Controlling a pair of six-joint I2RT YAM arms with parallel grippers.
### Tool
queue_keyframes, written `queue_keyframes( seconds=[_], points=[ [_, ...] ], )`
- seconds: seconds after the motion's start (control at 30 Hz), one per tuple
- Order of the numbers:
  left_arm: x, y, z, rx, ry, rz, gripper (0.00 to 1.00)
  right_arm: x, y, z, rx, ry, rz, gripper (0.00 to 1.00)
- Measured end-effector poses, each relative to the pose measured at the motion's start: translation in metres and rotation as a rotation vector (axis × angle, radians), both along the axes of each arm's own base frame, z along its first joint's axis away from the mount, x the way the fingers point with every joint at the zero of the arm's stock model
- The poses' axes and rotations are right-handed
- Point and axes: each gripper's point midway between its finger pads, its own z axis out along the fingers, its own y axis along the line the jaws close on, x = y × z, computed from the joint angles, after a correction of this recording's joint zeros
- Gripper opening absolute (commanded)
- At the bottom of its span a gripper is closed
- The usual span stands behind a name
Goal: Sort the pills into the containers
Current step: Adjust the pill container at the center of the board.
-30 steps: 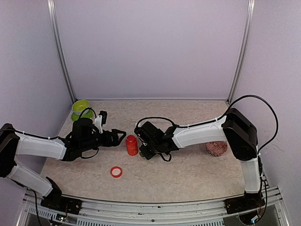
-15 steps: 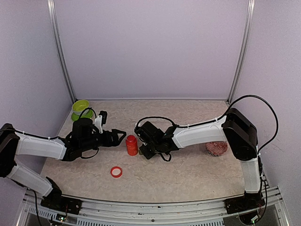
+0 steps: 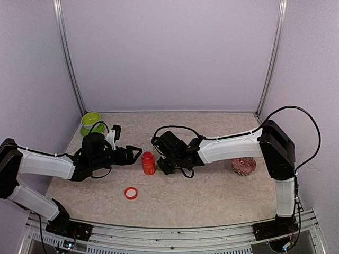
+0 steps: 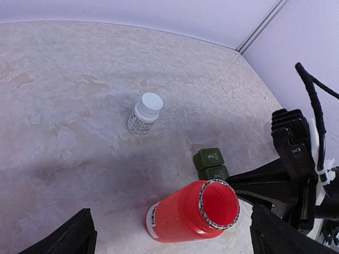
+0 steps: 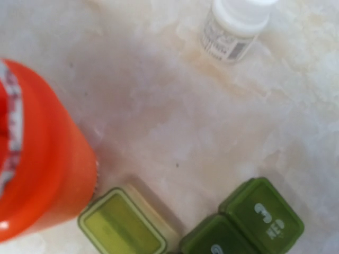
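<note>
left hand (image 3: 136, 153): fingers spread wide, low, pointing right | right hand (image 3: 163, 166): fingers pressed together, low, pointing left

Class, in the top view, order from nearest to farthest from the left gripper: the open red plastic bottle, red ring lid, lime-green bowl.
1. open red plastic bottle, right of the left gripper.
2. red ring lid, toward the bases.
3. lime-green bowl, far-left corner.

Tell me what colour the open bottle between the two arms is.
The open bottle is red; the left wrist view shows it best.
</note>
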Motion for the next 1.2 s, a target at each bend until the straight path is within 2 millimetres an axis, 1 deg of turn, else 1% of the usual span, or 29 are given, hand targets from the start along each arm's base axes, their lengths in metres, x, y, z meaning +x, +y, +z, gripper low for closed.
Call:
queue_keyframes(
  seconds=[0.3, 0.47, 0.73, 0.83, 0.97, 1.03, 1.13, 1.2],
  points=[
    [0.000, 0.000, 0.000, 0.000, 0.000, 0.000, 0.99, -0.001, 0.001, 0.013, 0.028, -0.006, 0.007, 0.10],
    [0.000, 0.000, 0.000, 0.000, 0.000, 0.000, 0.99, -0.002, 0.002, 0.014, 0.034, -0.005, 0.009, 0.14],
    [0.000, 0.000, 0.000, 0.000, 0.000, 0.000, 0.99, -0.002, -0.002, 0.008, 0.031, 0.012, 0.004, 0.25],
    [0.000, 0.000, 0.000, 0.000, 0.000, 0.000, 0.99, -0.002, -0.007, 0.003, 0.040, 0.035, 0.003, 0.35],
    [0.000, 0.000, 0.000, 0.000, 0.000, 0.000, 0.99, 0.009, -0.016, 0.001, 0.046, 0.046, -0.025, 0.46],
    [0.000, 0.000, 0.000, 0.000, 0.000, -0.001, 0.99, 0.015, -0.021, 0.001, 0.047, 0.045, -0.041, 0.50],
    [0.000, 0.000, 0.000, 0.000, 0.000, -0.002, 0.99, 0.025, -0.026, 0.003, 0.037, 0.040, -0.067, 0.52],
    [0.000, 0.000, 0.000, 0.000, 0.000, -0.002, 0.99, 0.033, -0.025, 0.006, 0.040, 0.028, -0.082, 0.51]
  ],
)
